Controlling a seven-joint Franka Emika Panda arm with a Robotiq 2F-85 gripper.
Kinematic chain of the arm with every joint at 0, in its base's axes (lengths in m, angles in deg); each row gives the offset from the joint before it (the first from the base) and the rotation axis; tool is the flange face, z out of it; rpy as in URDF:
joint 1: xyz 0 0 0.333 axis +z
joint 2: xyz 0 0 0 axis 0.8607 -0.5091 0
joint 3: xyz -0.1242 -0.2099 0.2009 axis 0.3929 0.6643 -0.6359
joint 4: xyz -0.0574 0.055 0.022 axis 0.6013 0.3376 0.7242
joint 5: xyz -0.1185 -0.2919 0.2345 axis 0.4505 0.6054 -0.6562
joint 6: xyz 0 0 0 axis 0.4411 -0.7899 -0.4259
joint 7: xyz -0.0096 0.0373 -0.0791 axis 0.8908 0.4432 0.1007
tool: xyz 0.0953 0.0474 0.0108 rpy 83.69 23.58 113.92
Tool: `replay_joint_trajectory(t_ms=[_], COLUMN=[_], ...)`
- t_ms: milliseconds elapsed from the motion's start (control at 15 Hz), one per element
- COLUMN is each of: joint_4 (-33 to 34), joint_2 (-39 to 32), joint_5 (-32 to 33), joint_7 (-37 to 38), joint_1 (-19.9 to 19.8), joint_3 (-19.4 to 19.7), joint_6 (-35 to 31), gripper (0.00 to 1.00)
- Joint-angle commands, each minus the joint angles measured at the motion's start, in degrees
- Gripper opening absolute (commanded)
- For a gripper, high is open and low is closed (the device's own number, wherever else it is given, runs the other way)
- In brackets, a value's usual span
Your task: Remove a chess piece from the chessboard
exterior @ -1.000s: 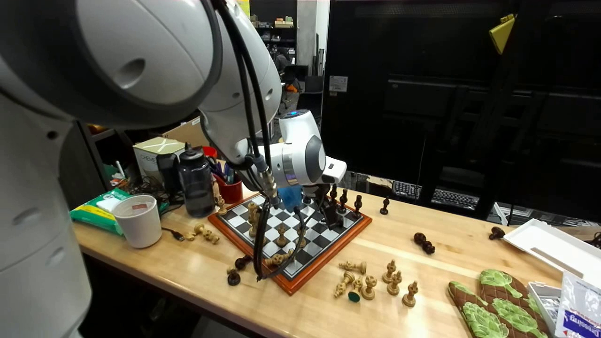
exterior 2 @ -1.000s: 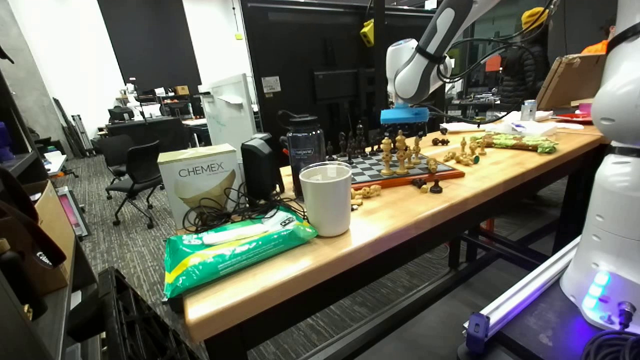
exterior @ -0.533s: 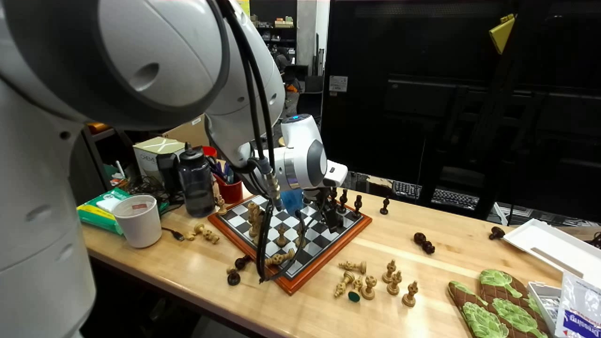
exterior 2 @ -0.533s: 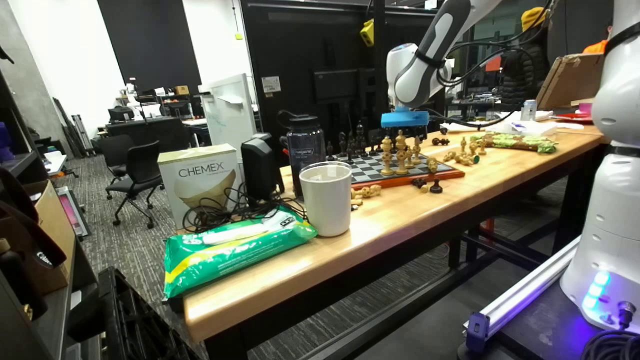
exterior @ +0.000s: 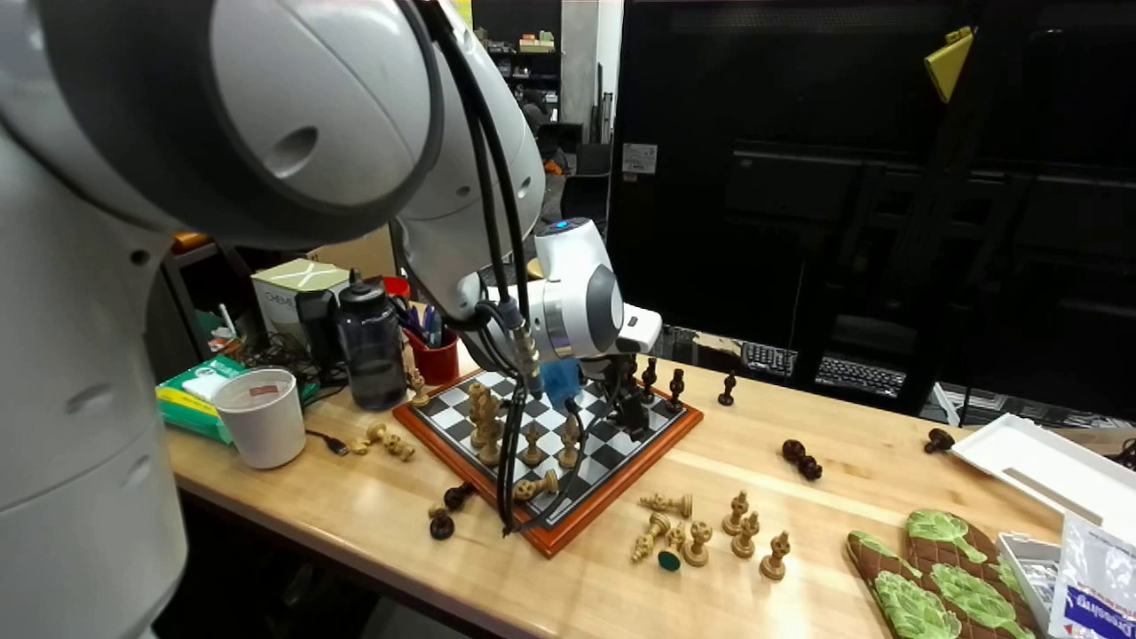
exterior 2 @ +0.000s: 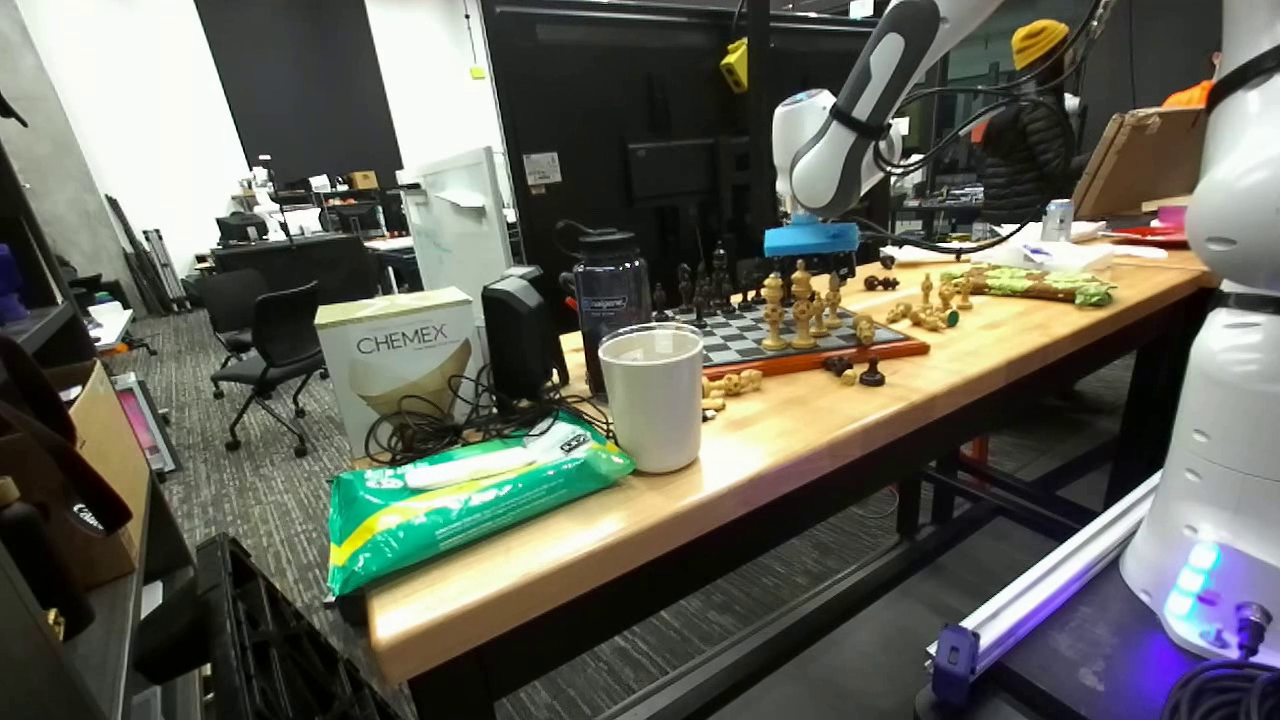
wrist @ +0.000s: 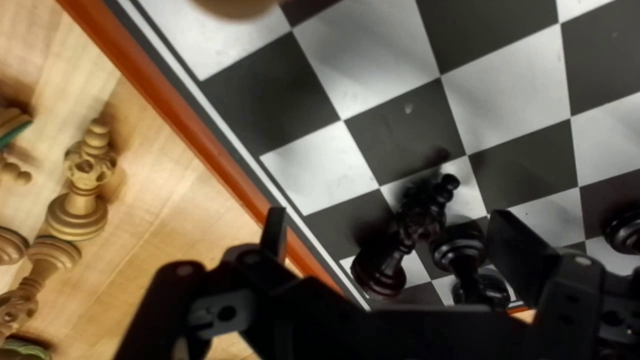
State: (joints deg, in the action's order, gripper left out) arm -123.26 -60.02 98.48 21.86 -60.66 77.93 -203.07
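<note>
The chessboard [exterior: 603, 506] shows in both exterior views, its reddish frame also in an exterior view [exterior 2: 880, 350] and the wrist view [wrist: 200, 145]. Light and dark pieces stand on it. In the wrist view a dark piece [wrist: 382, 272] lies on its side near the board's edge. Its head end is close to the base of an upright dark piece [wrist: 457, 255]. My gripper [wrist: 387, 217] is open and empty; its fingers sit on either side of both dark pieces, one over the frame. In an exterior view the gripper [exterior: 630, 415] is low over the board's far right part; dark pieces behind blur into it.
Upright dark pieces [exterior: 676, 388] stand close beside the gripper. Light pieces [exterior: 697, 543] stand and lie right of the board. A bottle [exterior: 370, 346], a red pen cup [exterior: 435, 359] and a white cup [exterior: 262, 417] stand left. An oven mitt lies right. Arm cables hang over the board.
The arm has come down slightly and shifted a little to the right over the board. The pieces on the table have not moved. A person in the background has moved.
</note>
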Motion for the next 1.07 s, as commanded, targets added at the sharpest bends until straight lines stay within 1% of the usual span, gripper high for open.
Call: replay_joint_trajectory(t_ms=[0, 333, 400, 467, 600, 667, 800, 1000], joint_4=[1.0, 1.3, 1.3, 1.3, 1.3, 1.3, 1.6, 1.7], joint_2=[-0.8, -1.6, -1.7, -1.7, -1.8, -1.8, -1.9, -1.9], joint_5=[1.1, 1.0, 0.9, 1.0, 1.1, 1.1, 1.0, 0.7], joint_7=[1.2, 1.1, 0.9, 0.8, 0.9, 0.9, 0.8, 0.8], joint_1=[1.2, 1.5, 1.6, 1.6, 1.8, 1.8, 2.0, 2.0], joint_3=[1.0, 1.5, 1.6, 1.6, 1.7, 1.7, 1.7, 1.7], joint_6=[0.8, 0.6, 0.7, 0.7, 0.7, 0.7, 0.7, 0.8], gripper=[1.0, 1.0, 0.75, 0.74, 0.61, 0.52, 0.37, 0.12])
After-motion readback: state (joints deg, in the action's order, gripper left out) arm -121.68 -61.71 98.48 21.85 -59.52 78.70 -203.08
